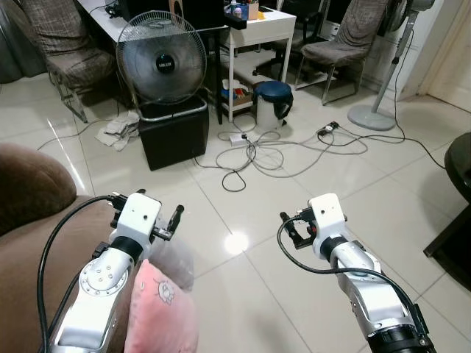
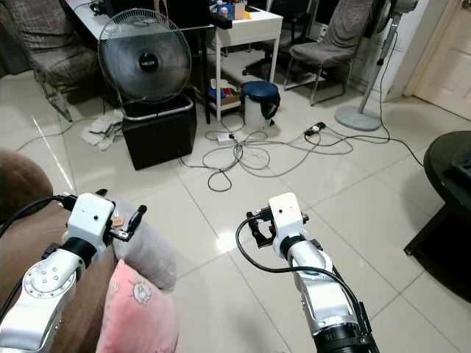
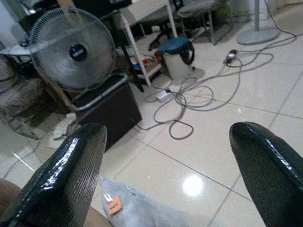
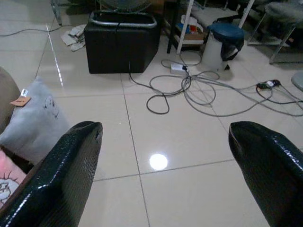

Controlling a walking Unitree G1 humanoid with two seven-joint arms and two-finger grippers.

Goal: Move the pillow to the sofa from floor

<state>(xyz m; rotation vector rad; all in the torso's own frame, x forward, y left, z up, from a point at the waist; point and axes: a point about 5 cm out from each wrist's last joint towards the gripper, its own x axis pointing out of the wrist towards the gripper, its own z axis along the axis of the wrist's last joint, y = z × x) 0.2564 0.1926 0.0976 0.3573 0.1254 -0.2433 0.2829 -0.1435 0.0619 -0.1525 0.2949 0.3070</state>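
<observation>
**Both grippers wide open, the left one above the pillows beside the sofa**

The left gripper hangs with its fingers spread wide and holds nothing. Just under it lies the grey pillow, which leans on the brown sofa. A pink pillow stands nearest, touching the grey one and the sofa. The right gripper is also wide open and empty, over the bare tile floor. Farther away, cables curl on the floor before a black box with a fan on top.

I see the grey pillow leaning on the brown sofa at eight o'clock, a pink pillow beside it.
</observation>
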